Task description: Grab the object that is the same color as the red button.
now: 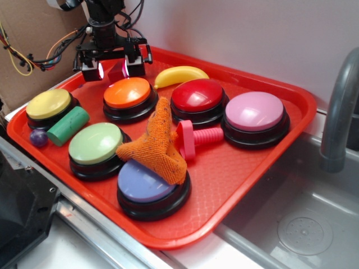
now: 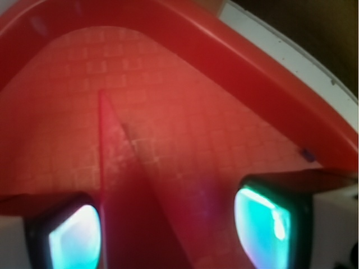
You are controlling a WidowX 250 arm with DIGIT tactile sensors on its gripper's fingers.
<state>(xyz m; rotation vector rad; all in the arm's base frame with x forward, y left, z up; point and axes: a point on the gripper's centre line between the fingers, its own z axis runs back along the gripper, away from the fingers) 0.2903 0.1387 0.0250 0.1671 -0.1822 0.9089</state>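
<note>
A dark red block [image 2: 120, 185] stands between the end effector [image 2: 168, 224] pads above the tray [image 2: 269, 73].

The tray [image 1: 247, 185] holds it all. The red button [image 1: 197, 95] sits near the middle. The object [image 1: 116, 72] is at ten o'clock from it, between the hand's [image 1: 114, 70] fingers.

light: bright, even; glare on button domes | wrist view: blurred, red-tinted

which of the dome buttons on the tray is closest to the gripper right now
The orange button. It sits directly in front of the gripper; the yellow, red, pink, green and purple buttons all lie farther away.
</note>
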